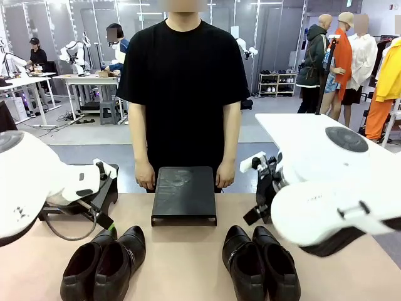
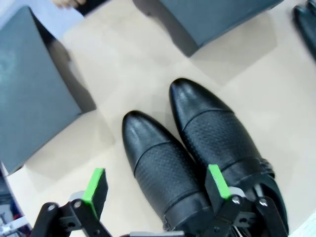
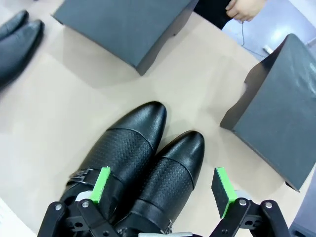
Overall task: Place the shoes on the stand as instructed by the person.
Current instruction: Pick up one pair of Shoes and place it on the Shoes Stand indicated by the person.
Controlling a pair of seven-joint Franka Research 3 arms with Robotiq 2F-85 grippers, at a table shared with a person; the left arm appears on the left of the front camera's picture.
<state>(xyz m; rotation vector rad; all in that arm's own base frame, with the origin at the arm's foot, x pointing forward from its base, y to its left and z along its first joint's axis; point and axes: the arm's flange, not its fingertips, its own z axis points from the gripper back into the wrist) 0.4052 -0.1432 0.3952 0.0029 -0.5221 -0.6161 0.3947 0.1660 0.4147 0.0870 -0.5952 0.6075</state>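
1. On the counter, left pair and right pair lay near the stand, toes toward the person.
2. Released and empty: left hand, right hand, each above its pair.
3. Advised: await the person's signal, then centre squarely before closing.

Front faces person, wrists close above shoes

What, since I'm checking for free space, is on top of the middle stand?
Nothing: the stand has a bare top, and the shoes rest on the table in front. Its underside is hidden in shadow.
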